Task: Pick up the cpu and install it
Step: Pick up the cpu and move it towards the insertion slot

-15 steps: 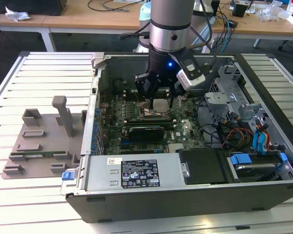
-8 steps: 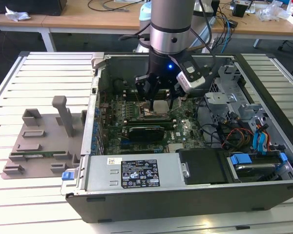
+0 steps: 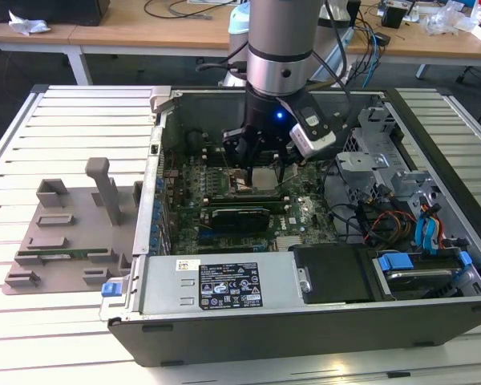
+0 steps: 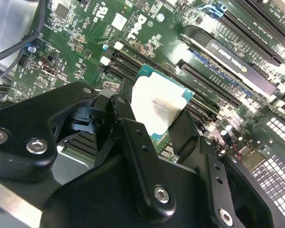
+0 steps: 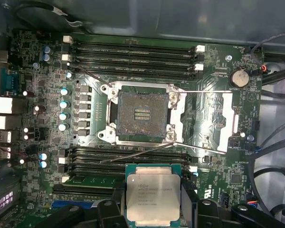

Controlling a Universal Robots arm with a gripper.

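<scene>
The cpu (image 5: 152,194) is a flat square chip with a silver top and a thin green border, and my gripper (image 5: 152,202) is shut on it, one black finger on each of two opposite edges. It hangs just above the motherboard's memory slots, beside the empty dark socket (image 5: 141,114), whose metal load plate (image 5: 213,118) is swung open. In the second wrist view the cpu (image 4: 159,107) sits tilted between the fingers (image 4: 125,114) of my gripper (image 4: 154,118). In the exterior view my gripper (image 3: 260,160) reaches down inside the open computer case, over the middle of the board.
The open computer case (image 3: 224,289) lies on a slatted white table. A grey plastic holder tray (image 3: 64,233) sits to the exterior view's left of the case. A drive cage and cables (image 3: 393,208) crowd the case's right side. Memory slots (image 5: 133,52) and thin latch levers (image 5: 142,151) flank the socket.
</scene>
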